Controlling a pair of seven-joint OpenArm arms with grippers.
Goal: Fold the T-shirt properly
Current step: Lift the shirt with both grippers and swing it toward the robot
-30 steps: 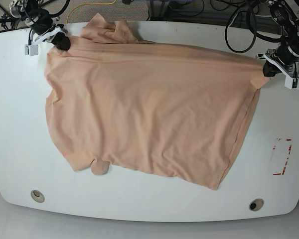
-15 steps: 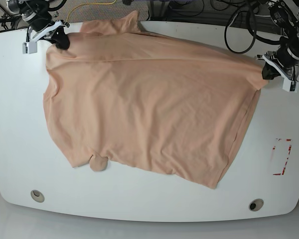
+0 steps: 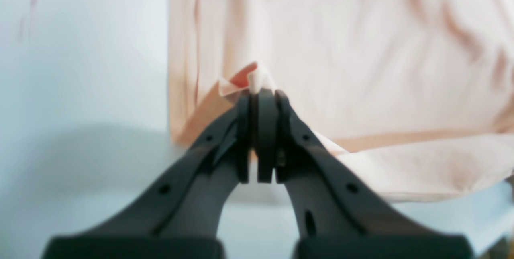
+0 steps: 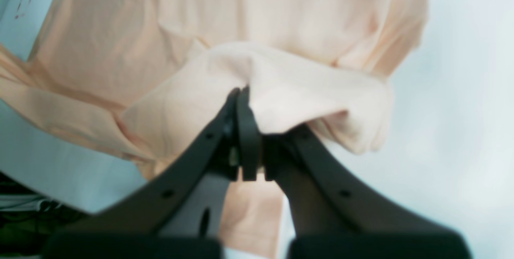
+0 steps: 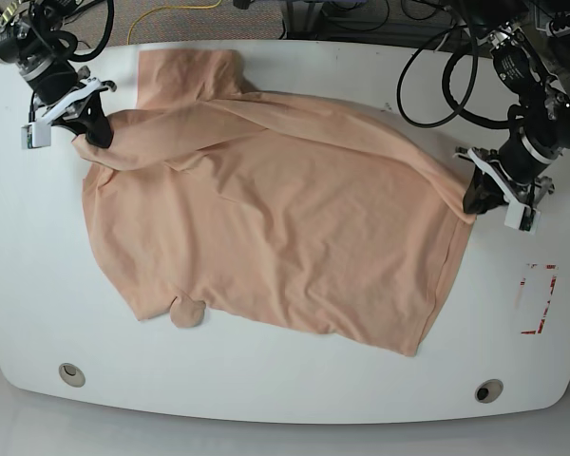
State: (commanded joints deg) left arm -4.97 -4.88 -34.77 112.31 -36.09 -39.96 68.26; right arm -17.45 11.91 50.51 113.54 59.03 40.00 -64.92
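The peach-pink T-shirt (image 5: 275,209) lies spread over the white table (image 5: 19,256), its far edge lifted at two corners. In the base view my right gripper (image 5: 93,133) is at the left, shut on the shirt's far-left corner. At the right edge my left gripper (image 5: 473,198) is shut on the far-right corner. The left wrist view shows the left gripper (image 3: 257,90) pinching a small bunch of the T-shirt (image 3: 361,50). In the right wrist view the right gripper (image 4: 245,94) holds a fold of the T-shirt (image 4: 281,78) draped over its fingers. One sleeve (image 5: 185,76) lies flat at the back.
A red-marked rectangle (image 5: 537,299) is on the table at the right. Two round holes (image 5: 71,373) (image 5: 488,390) sit near the front edge. Black cables (image 5: 437,66) hang behind the table's back right.
Both grippers have moved toward the table's front, the one on the base view's right also inward, each still holding its corner. The shirt's far edge came forward with them, leaving a sleeve flat at the back.
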